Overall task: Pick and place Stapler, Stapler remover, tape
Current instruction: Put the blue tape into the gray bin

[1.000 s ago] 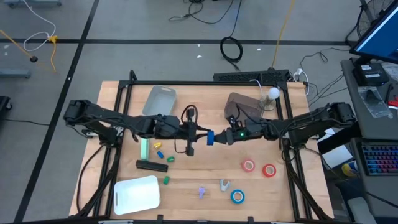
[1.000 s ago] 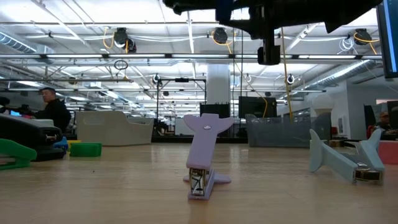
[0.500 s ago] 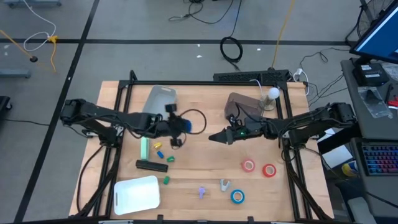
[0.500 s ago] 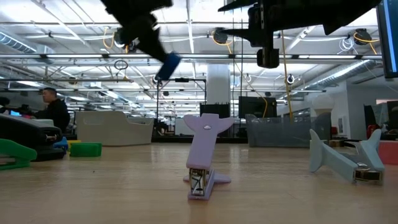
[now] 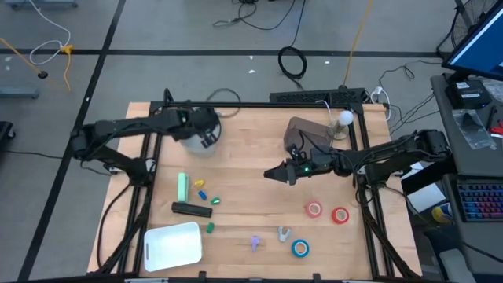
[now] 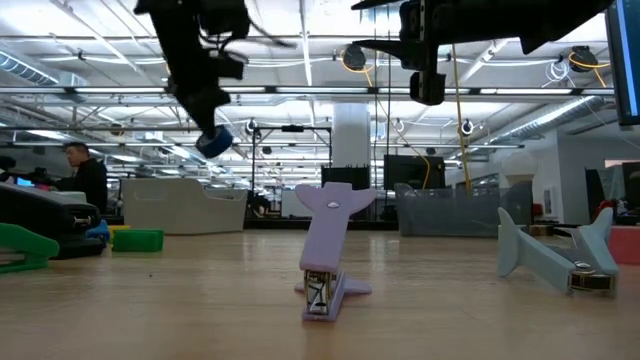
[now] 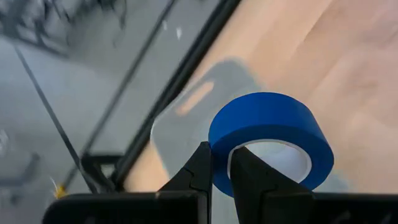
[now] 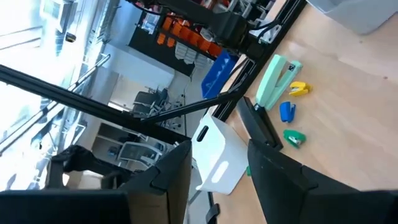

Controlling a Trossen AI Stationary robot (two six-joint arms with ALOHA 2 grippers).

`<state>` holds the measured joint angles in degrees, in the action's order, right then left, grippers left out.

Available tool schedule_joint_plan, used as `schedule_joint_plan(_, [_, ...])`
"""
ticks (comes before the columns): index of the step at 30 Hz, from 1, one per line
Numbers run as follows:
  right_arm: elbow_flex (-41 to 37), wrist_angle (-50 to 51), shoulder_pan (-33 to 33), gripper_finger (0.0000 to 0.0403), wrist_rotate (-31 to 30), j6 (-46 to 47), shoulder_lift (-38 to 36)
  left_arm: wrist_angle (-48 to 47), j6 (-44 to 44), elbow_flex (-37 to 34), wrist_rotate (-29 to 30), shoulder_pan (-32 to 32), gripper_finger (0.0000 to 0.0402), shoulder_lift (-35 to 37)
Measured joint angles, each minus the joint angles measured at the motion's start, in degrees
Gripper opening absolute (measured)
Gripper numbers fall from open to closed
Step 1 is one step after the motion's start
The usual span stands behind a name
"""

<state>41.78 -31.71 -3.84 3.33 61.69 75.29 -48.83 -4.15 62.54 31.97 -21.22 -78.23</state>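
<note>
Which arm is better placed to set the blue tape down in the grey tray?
The left. Its end effector is shut on the blue tape, above the grey tray. The right end effector hangs open and empty mid-table.

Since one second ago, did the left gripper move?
Yes. The left gripper, holding the blue tape, moved from the table's middle toward the far-left corner, over the grey tray.

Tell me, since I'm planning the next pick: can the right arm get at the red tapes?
Probably yes. The right gripper hangs open and empty, and both red tapes lie uncovered on the table nearby.
</note>
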Motion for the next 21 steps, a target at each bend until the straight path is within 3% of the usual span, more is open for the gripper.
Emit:
schedule_joint_plan(8, [0.0,-0.2,0.0,0.0147,0.0,-13.8,-0.9,-2.2,0.4,0.0,-9.1,-11.8,0.0031,0.1])
schedule_joint_plan(17, [0.0,4.9,0.1,0.015,-0.1,-38.3,-6.7,-3.0,-1.0,0.0,-17.0,-14.6,0.0031,-2.3])
schedule_joint_plan(21, [0.0,7.7,0.1,0.0146,-0.2,-44.0,-9.9,-4.0,-1.2,0.0,-17.5,-15.6,0.0031,-4.6])
